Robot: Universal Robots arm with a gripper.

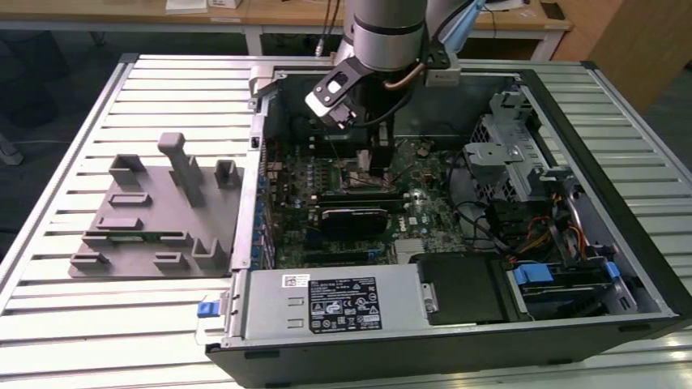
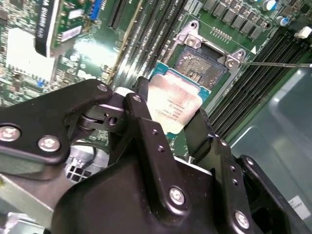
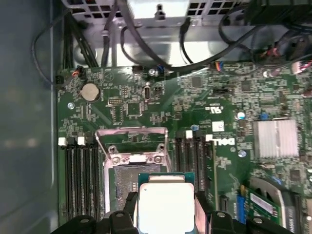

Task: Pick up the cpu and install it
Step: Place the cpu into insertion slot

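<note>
I am holding the cpu [image 2: 174, 103] clamped between the fingers [image 2: 146, 127], hanging it partly over the open socket [image 2: 204, 61] on the motherboard [image 3: 141, 105].

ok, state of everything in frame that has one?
cpu: held in the gripper over the socket's edge, not seated.
gripper: shut on the cpu.
socket: empty, load plate raised.
computer case: lying flat, side open.
</note>
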